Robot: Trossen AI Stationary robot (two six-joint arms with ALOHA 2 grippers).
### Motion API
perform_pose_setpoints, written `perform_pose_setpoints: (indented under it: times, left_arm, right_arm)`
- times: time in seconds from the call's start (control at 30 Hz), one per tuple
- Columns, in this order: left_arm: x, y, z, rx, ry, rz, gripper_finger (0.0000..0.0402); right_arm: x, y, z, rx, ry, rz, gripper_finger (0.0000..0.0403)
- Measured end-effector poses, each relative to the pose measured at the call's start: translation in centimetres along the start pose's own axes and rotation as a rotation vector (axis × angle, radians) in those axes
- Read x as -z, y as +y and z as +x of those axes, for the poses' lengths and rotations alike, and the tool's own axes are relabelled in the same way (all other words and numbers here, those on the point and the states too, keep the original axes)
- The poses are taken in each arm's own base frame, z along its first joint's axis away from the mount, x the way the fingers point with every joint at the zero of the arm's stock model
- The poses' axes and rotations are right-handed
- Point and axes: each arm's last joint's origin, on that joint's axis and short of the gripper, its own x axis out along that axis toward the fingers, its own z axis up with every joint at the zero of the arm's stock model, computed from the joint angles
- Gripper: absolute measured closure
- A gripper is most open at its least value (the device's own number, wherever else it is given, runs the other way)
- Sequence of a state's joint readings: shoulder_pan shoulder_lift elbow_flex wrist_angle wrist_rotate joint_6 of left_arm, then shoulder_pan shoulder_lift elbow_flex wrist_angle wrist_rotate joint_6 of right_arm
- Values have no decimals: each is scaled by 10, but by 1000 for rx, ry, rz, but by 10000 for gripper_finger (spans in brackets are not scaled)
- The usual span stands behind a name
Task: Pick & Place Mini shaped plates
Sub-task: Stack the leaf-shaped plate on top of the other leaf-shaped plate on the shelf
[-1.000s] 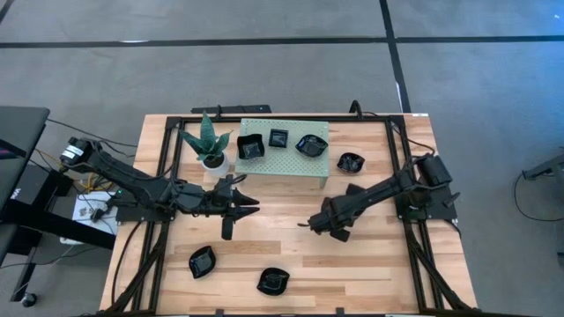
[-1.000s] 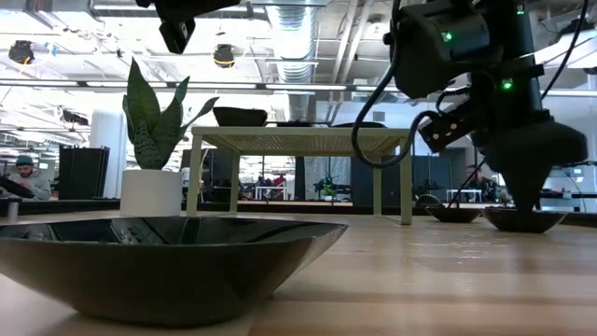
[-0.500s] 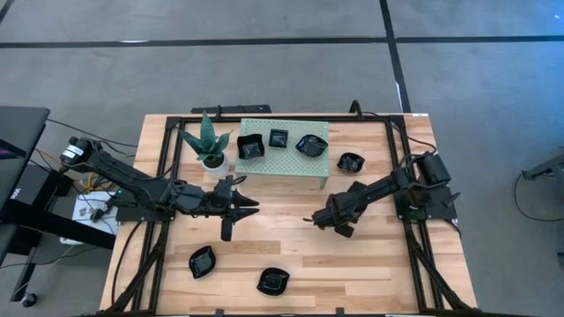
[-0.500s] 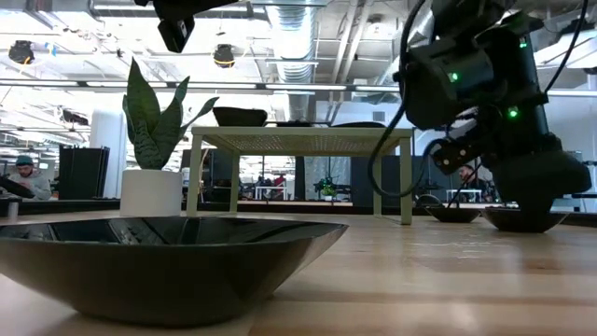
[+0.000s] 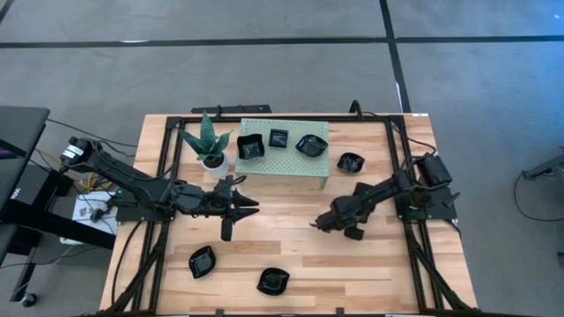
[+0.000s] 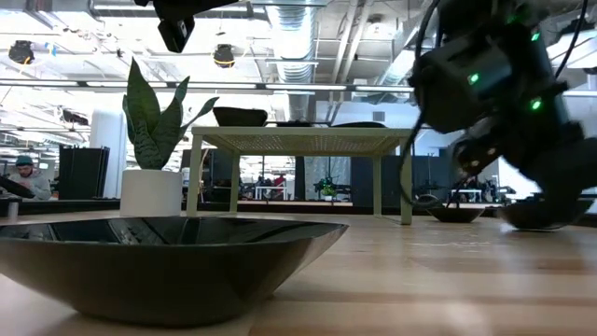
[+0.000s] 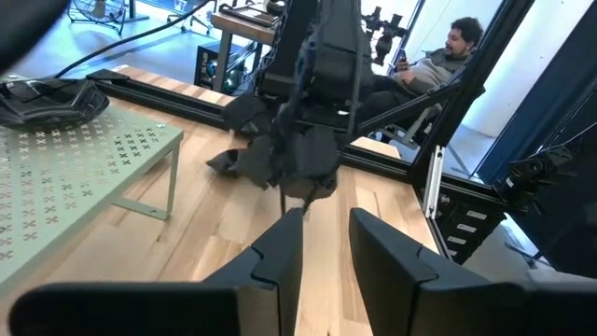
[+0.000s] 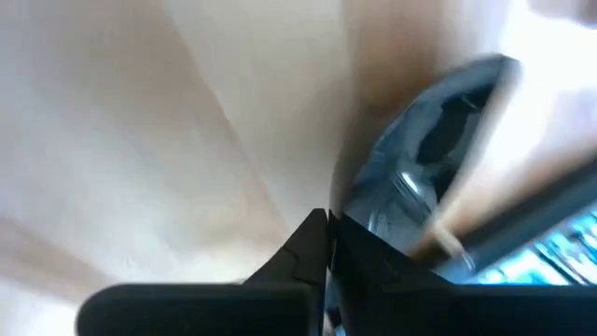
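- A pale green perforated stand (image 5: 284, 165) is set on the wooden counter (image 5: 370, 264), near the far edge.
- A small potted green plant (image 5: 209, 145) in a white pot is placed just beside the stand, toward the counter's far left corner.
- A seated person (image 7: 446, 63) is seen in the room beyond the counter.

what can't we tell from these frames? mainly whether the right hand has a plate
- Right hand grip: the right wrist view is blurred. A plate sits close to it, but contact is unclear. In the high view the arm covers it.
- Low view: the arm's bulk and the picture's right edge hide the hand.
- Plates on the stand: too small in the high view for rim shapes, edge-on in the low view.
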State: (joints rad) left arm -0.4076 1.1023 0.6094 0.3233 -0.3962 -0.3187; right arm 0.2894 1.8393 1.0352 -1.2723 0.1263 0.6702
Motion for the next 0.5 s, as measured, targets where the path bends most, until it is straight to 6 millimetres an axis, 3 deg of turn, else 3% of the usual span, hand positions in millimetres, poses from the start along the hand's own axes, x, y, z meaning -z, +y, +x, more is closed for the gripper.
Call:
perform_pose_setpoints:
  times: [0.13, 0.23, 0.5]
  left_arm:
    - [0, 0, 0, 0, 0, 0, 309]
    - [0, 0, 0, 0, 0, 0, 309]
    - [0, 1, 0, -3, -1, 0, 309]
  right_arm:
    - [16, 1, -22, 80, 46, -19, 399]
    - [30, 3, -45, 112, -31, -64, 399]
    - [89, -19, -101, 177, -577, -207, 401]
